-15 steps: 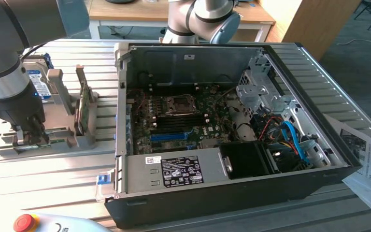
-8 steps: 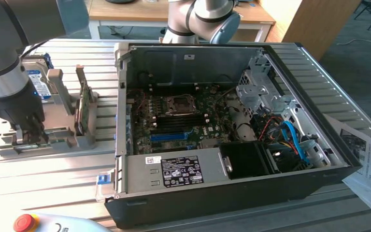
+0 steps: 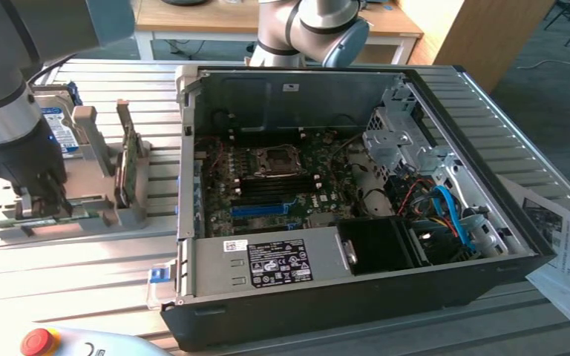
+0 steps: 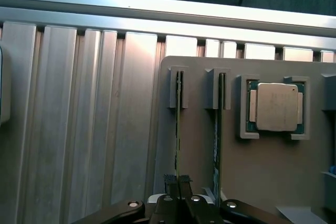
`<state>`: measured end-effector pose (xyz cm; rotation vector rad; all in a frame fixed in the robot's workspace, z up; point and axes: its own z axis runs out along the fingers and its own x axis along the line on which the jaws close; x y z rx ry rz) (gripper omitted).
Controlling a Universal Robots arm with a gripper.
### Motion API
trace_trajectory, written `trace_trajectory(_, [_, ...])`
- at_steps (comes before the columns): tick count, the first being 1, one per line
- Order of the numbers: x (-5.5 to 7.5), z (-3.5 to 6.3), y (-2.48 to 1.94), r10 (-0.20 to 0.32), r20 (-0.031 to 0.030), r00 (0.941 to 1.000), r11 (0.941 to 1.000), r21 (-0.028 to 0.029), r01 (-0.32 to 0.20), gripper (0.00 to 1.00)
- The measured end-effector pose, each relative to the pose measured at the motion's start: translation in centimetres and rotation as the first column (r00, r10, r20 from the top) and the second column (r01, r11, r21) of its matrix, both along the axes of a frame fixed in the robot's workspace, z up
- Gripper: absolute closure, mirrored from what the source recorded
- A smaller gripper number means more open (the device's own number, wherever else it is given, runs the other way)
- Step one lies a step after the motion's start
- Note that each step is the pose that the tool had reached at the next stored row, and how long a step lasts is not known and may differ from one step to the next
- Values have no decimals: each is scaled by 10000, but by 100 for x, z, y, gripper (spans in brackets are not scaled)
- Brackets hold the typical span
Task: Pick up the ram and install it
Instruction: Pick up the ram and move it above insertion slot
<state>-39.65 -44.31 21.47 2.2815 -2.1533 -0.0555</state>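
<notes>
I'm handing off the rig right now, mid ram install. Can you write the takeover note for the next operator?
Gripper: fingers shut on the ram, pinching its edge near the middle.
Ram: stands on edge in its slot of the grey holder, to the exterior view's left of the open computer case. A second stick stands in the next slot, with a processor chip beside it.
Done: approach and grasp.
Left: the ram is not yet lifted out of the holder, nor seated on the motherboard.
</notes>
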Motion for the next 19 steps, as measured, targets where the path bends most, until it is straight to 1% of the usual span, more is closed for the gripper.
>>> trace_trajectory(12, [0, 169, 0, 0, 1, 10000, 10000, 1, 0, 89])
trace_trajectory(19, [0, 293, 0, 0, 0, 10000, 10000, 0, 0, 89])
